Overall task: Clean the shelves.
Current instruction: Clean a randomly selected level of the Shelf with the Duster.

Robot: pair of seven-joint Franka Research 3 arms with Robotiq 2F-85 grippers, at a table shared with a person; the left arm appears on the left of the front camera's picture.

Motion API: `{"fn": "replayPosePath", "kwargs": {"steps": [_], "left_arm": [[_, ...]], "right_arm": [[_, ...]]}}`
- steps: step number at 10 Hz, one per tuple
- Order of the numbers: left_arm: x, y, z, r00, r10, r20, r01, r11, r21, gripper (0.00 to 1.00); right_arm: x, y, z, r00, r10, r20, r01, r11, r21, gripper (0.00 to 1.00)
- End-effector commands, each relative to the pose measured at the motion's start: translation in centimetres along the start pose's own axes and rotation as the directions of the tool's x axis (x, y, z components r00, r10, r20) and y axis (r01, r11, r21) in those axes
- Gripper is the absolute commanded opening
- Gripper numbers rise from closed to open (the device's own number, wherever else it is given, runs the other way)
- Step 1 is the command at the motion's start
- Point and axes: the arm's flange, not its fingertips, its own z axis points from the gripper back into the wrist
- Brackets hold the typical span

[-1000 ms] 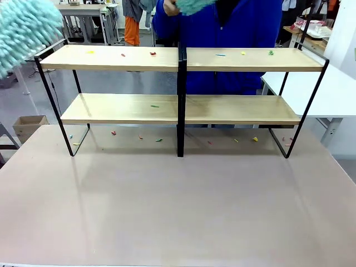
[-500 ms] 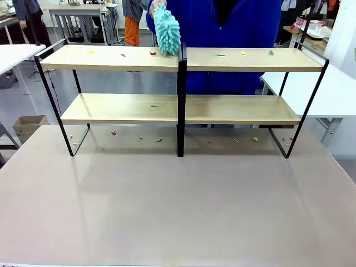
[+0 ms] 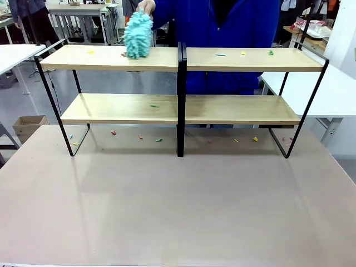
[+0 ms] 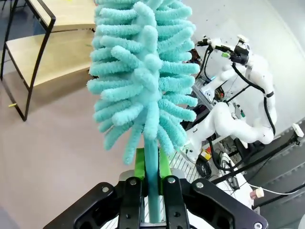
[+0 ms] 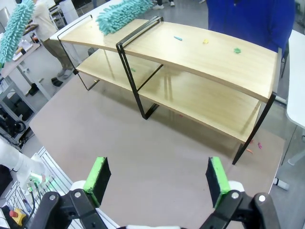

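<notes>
A fluffy teal duster (image 4: 143,71), a blue jacket (image 3: 233,28), pale wood shelves (image 3: 111,108) in a black frame (image 3: 180,100) dotted with red, green and yellow scraps (image 3: 154,105), a dull pinkish-grey tabletop (image 3: 178,211), and a black right gripper (image 5: 157,177) with bright green pads (image 5: 98,177).

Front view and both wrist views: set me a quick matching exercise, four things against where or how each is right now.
Things:
1. left gripper
2. right gripper
3. person's duster
4. cardboard box

Places or states:
A. on the floor beside the table
B. open, holding nothing
C. on the top board, left of the centre post
D. shut on the handle of a second duster

Pairs: 1-D, 2-B, 3-C, 4-A
</notes>
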Motion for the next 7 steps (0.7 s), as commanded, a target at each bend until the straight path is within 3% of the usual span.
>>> {"fn": "replayPosePath", "kwargs": {"steps": [1, 3, 5, 6, 7], "left_arm": [[0.0, -0.7, -1.4, 0.994, -0.058, -0.093, 0.058, 0.998, -0.009, 0.13], [-1.4, -2.2, -1.7, 0.936, -0.275, -0.220, 0.260, 0.961, -0.093, 0.13], [-3.3, -3.2, 1.9, 0.953, -0.286, -0.100, 0.278, 0.956, -0.088, 0.13], [-5.6, -4.4, 4.5, 0.924, -0.376, -0.067, 0.366, 0.921, -0.132, 0.13], [-8.5, -6.2, 8.2, 0.891, -0.440, 0.113, 0.451, 0.886, -0.105, 0.13]], "right_arm": [[0.0, 0.0, 0.1, 1.000, -0.001, -0.001, 0.001, 1.000, 0.001, 1.00], [0.0, 0.0, 0.1, 1.000, -0.001, -0.001, 0.001, 1.000, 0.001, 1.00], [0.0, 0.0, 0.1, 1.000, -0.001, -0.001, 0.001, 1.000, 0.001, 1.00], [0.0, 0.0, 0.1, 1.000, -0.001, -0.001, 0.001, 1.000, 0.001, 1.00], [0.0, 0.0, 0.1, 1.000, -0.001, -0.001, 0.001, 1.000, 0.001, 1.00]]}}
